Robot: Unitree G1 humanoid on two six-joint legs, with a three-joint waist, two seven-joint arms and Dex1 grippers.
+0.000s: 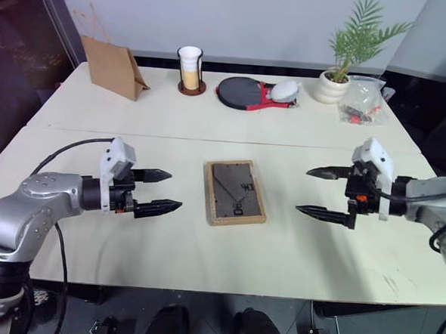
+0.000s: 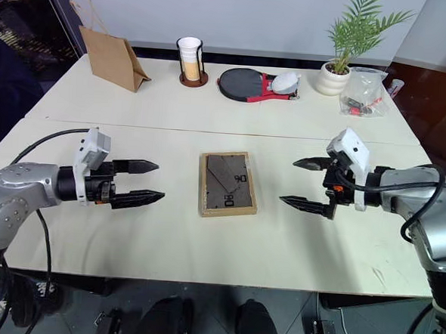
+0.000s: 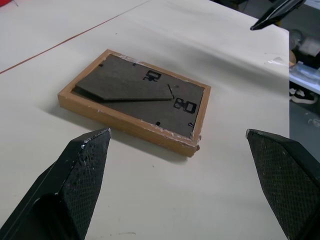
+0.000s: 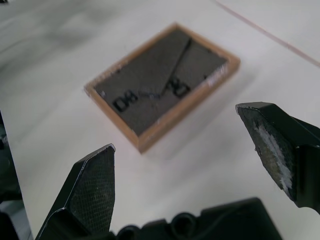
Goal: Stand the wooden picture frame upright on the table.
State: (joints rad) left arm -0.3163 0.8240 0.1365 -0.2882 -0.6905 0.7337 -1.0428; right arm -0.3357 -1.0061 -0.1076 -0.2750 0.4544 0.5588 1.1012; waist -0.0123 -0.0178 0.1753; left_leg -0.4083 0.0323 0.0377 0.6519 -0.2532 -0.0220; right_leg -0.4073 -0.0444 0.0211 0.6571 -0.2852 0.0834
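The wooden picture frame lies flat and face down on the table, its dark back panel with the folded stand upward, just on the near side of the seam and about midway between the two arms; its long axis runs away from the robot. The left gripper hovers off the frame's left long edge and the right gripper off its right, both with fingers spread wide, holding nothing and pointing inward at it. The left looks slightly nearer, though either could reach a long edge first.
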